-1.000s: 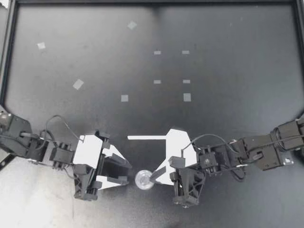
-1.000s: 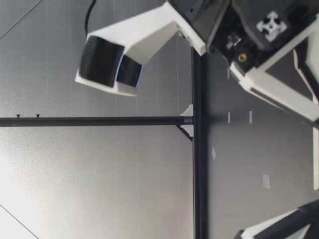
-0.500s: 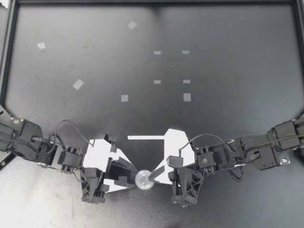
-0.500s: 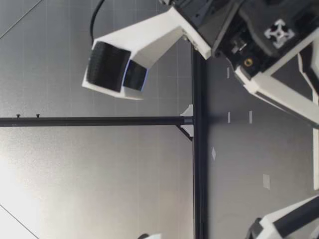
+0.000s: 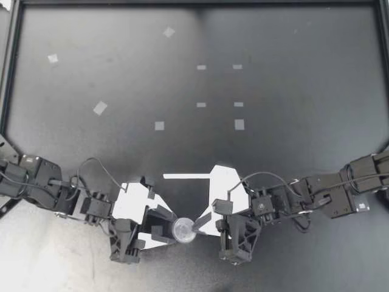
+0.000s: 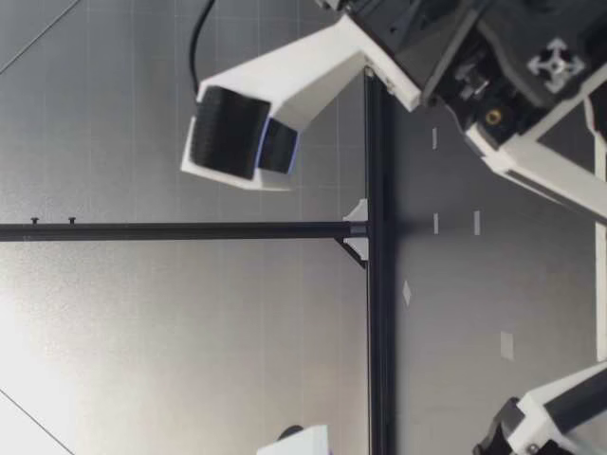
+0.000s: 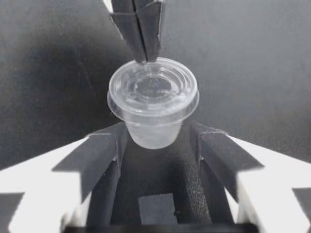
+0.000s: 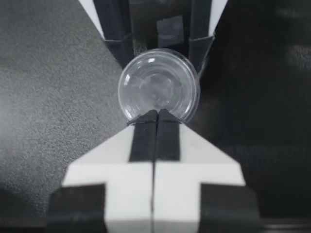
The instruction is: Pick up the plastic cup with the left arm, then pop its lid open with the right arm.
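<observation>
Plainly, the small clear lidded cup (image 5: 183,230) sits between the spread fingers of my left gripper (image 5: 167,227). In the left wrist view the cup (image 7: 153,99) stands upright with a sliver of gap to each pad (image 7: 109,155), so nothing grips it from that side. My right gripper (image 5: 196,226) faces it from the opposite side, fingers pressed together, their joined tips at the lid's rim (image 8: 158,87); whether they bear down on it or only touch, I cannot tell.

The risk, as I judge it, is that the cup is light and slick. If one left pad arrives before the other, it could skid or tip the cup toward the right tips. A push from those shut tips on the rim could lever the cup over or pop the lid. The two grippers are nearly nose to nose, so a small overshoot would knock finger against finger.

Room is tight beside both hands and behind each wrist, where the arms and cables crowd. Ahead of the pair, the table (image 5: 273,152) lies open with only flat tape marks (image 5: 159,126); the black frame rail (image 5: 12,73) is well apart.
</observation>
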Robot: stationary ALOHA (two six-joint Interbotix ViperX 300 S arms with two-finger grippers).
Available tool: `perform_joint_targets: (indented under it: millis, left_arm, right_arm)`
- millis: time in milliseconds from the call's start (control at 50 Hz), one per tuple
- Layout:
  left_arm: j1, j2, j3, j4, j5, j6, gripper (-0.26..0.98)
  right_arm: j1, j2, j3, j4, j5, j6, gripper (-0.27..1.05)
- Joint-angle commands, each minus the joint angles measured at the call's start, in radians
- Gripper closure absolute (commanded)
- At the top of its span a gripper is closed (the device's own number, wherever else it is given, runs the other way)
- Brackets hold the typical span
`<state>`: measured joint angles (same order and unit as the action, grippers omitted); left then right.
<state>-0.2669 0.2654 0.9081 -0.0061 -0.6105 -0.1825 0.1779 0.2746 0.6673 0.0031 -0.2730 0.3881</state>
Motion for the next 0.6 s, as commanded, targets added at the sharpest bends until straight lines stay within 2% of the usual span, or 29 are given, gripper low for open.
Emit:
perform_joint_targets:
  millis: [0, 580]
  left_arm:
    - [-0.005, -0.015, -0.018, 0.000, -0.011, -0.002, 0.22]
    - [-0.005, -0.028, -0.066, -0.003, 0.080, -0.089, 0.22]
  right_arm:
    - [-0.003, -0.015, -0.012, 0.000, 0.008, 0.002, 0.85]
    - [0.006, -0.003, -0.005, -0.002, 0.020, 0.025, 0.85]
